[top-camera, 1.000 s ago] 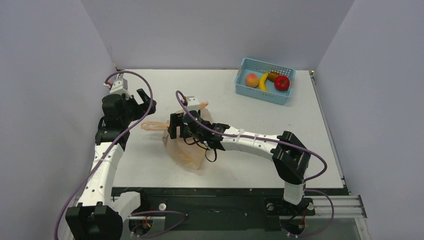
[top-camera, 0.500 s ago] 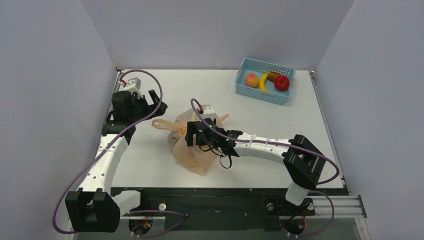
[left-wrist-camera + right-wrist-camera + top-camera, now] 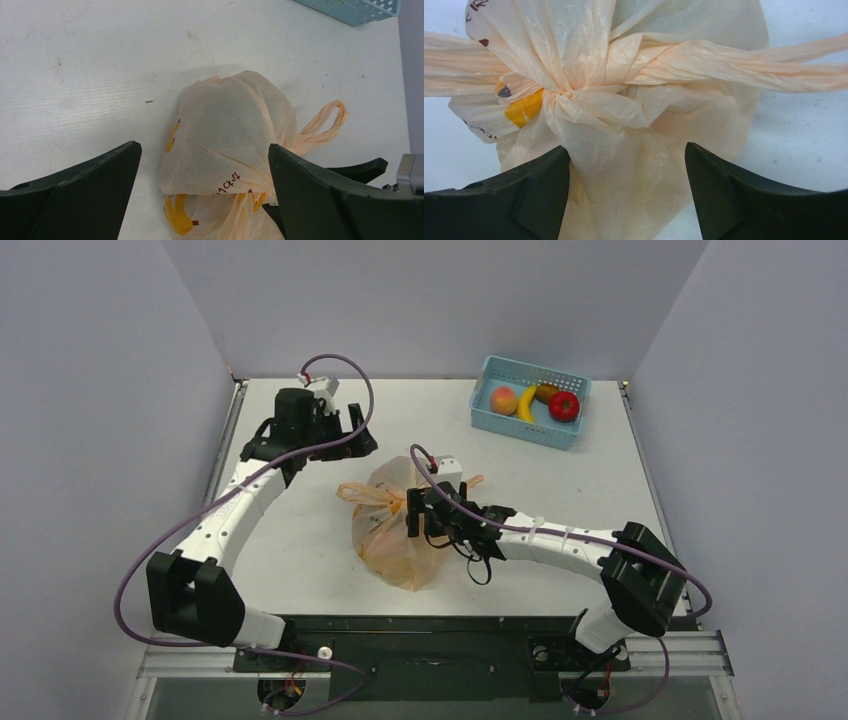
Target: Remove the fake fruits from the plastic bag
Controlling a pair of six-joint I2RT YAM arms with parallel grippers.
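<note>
The knotted plastic bag point(image 3: 395, 530) lies on the bench point(image 3: 560, 480), fake fruits point(image 3: 175, 220) inside. The right tool point(image 3: 626, 147) straddles its neck unclenched, and the left tool point(image 3: 358, 432) hangs released at its 11 o'clock. Pulling below the knot could tear the film or drag the bag.

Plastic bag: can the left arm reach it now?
Probably yes: left end effector hangs open beyond the plastic bag, nothing between them; the right end effector crowds only the bag's right side.
</note>
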